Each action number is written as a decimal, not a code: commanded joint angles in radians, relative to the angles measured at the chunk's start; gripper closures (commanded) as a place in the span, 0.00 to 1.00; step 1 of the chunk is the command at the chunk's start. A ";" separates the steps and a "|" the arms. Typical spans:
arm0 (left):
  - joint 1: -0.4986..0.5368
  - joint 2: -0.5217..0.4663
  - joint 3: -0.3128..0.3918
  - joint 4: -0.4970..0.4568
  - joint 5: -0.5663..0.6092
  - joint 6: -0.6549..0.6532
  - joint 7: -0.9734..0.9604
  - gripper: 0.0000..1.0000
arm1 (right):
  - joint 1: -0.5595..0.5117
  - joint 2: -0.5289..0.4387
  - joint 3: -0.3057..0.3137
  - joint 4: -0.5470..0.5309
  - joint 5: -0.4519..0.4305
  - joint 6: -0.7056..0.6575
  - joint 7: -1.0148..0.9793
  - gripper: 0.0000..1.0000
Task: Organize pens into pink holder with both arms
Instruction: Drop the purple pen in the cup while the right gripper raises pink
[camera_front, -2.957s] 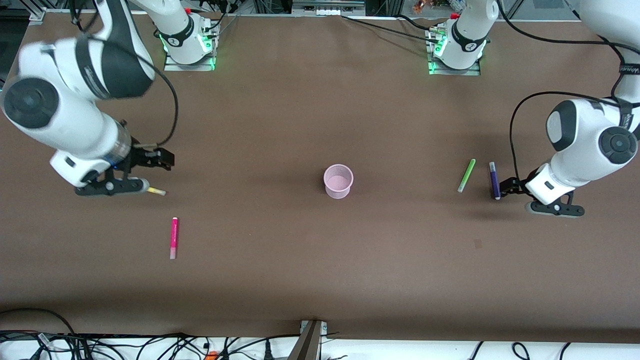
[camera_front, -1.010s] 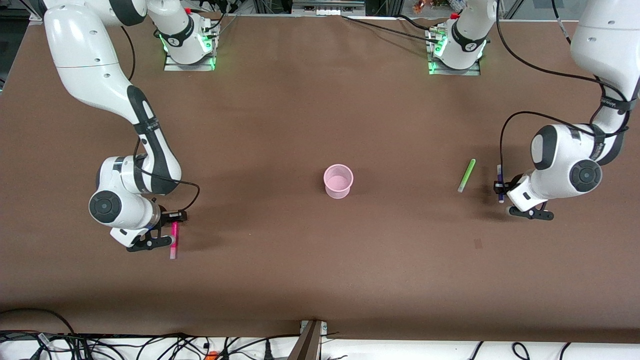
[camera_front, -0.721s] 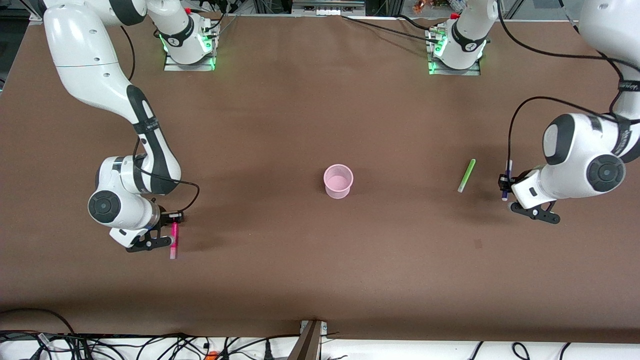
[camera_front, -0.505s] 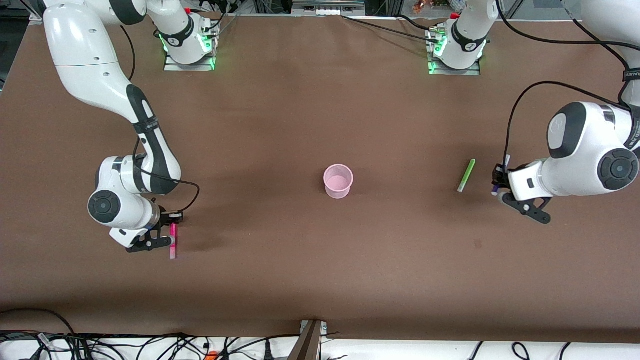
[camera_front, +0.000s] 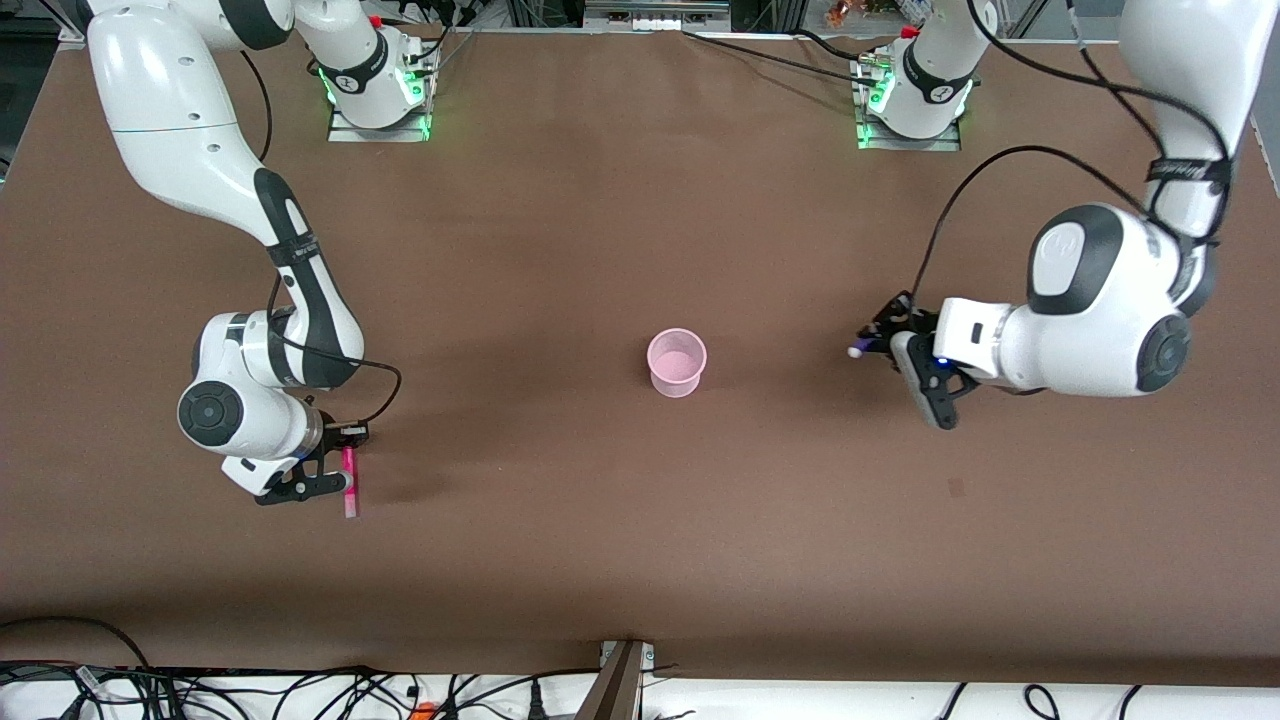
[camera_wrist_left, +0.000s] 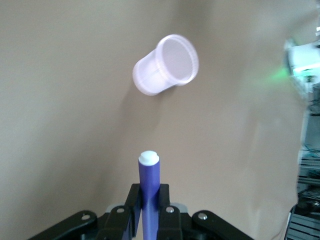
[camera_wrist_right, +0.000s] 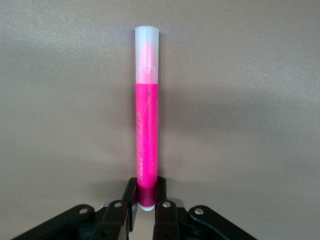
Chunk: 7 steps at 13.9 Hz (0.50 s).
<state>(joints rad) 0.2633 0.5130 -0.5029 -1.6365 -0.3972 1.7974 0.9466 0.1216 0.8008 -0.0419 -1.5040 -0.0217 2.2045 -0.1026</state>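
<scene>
Gripping pens: left claw (camera_wrist_left: 148, 220) purple, right claw (camera_wrist_right: 145, 202) magenta.

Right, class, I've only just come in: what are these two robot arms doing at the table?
They are collecting pens for the pink holder mid-table. The left gripper is shut on the purple pen, up in the air toward the left arm's end. The right gripper is shut on the magenta pen, low at the table toward the right arm's end.

Bare brown tabletop (camera_front: 600, 230) lies open all around the small pale-pink translucent plastic cup (camera_front: 677, 362), whose mouth stands unblocked, with the white jointed arms well apart from it at either end.
</scene>
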 joint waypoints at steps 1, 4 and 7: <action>-0.065 0.094 -0.020 0.047 -0.126 0.113 0.264 1.00 | 0.001 -0.017 0.007 0.092 0.009 -0.153 -0.023 1.00; -0.212 0.154 -0.025 0.127 -0.169 0.236 0.493 1.00 | 0.007 -0.023 0.011 0.192 0.009 -0.305 -0.022 1.00; -0.262 0.140 -0.026 0.135 -0.167 0.275 0.503 1.00 | 0.015 -0.040 0.011 0.202 0.011 -0.376 -0.016 1.00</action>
<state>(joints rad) 0.0118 0.6508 -0.5327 -1.5355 -0.5476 2.0698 1.3904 0.1350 0.7659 -0.0339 -1.3126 -0.0216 1.8796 -0.1057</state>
